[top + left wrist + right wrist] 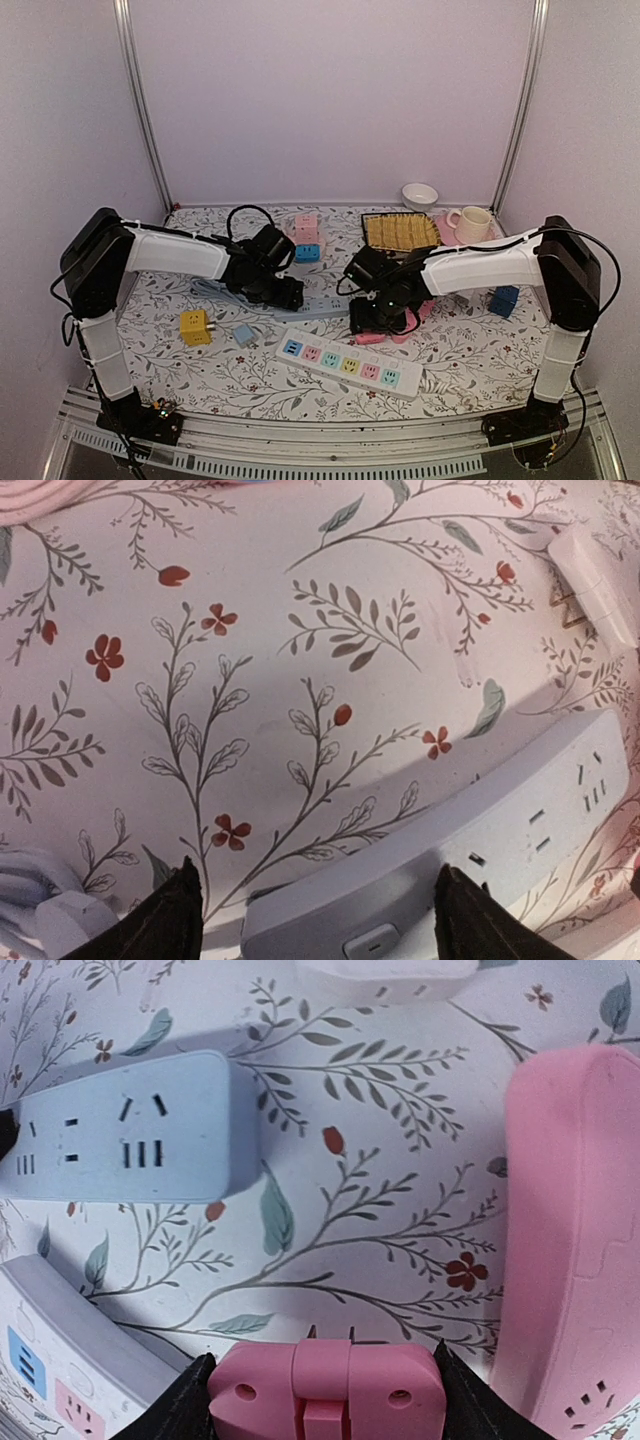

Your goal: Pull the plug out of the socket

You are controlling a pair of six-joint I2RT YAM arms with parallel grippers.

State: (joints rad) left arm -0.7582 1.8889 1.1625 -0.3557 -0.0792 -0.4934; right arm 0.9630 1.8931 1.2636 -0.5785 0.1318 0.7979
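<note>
White plastic power strip with coloured sockets [350,365] lies nearest on the floral counter [480,345]. Behind it, right fingers [175,1415] clamp a pink plastic plug [325,1395], unplugged, just beside a pink power strip [575,1240]. Left fingers [160,920] stand spread astride the end of a pale-blue power strip [450,840]. Farthest: woven yellow mat [400,232], cream mug [472,224].

Top cam's high behind both arm bases, angled down over the whole table [250,370]. Wrist cams hug the tabletop, looking down — both share the pale blue power strip [450,850] ahead of their fingers [165,920].
</note>
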